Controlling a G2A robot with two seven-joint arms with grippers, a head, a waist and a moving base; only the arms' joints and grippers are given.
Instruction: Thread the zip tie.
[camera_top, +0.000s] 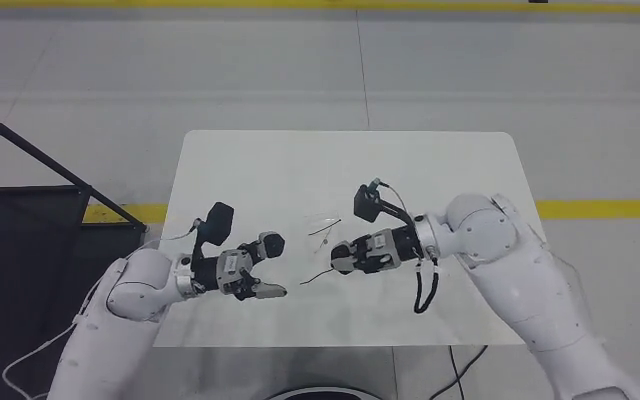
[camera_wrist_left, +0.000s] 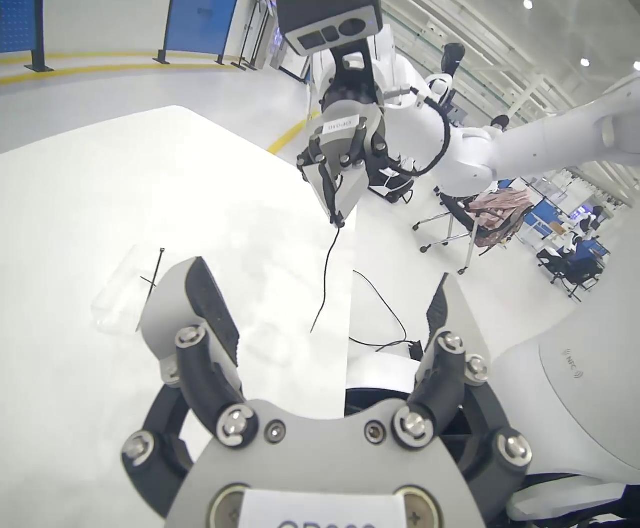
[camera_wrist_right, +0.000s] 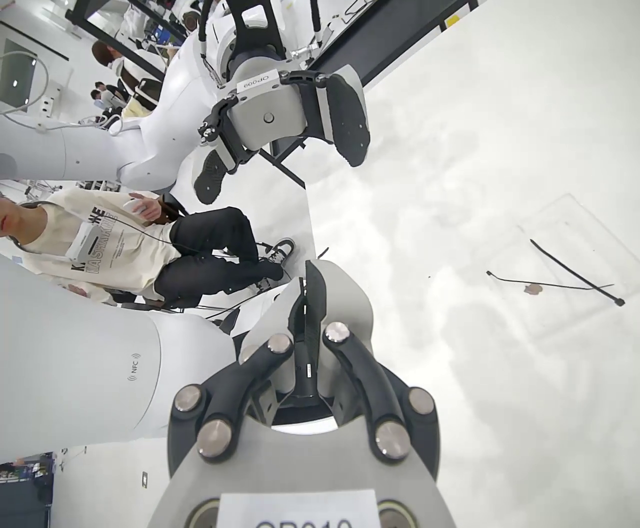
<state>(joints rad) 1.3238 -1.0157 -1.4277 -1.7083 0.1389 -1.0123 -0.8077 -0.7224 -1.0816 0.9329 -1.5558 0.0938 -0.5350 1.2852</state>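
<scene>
Pinches one end of the zip tie (camera_wrist_left: 324, 280) in the clenched right gripper (camera_wrist_left: 336, 212); likely light and whippy, best caught near its tip by the splayed left gripper (camera_top: 270, 267).

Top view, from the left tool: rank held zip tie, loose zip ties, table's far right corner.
1. Held zip tie: tail toward the left tool, pinched in the right tool.
2. Loose zip ties: on the clear sheet, mid-table.
3. Table's far right corner: farthest.
</scene>
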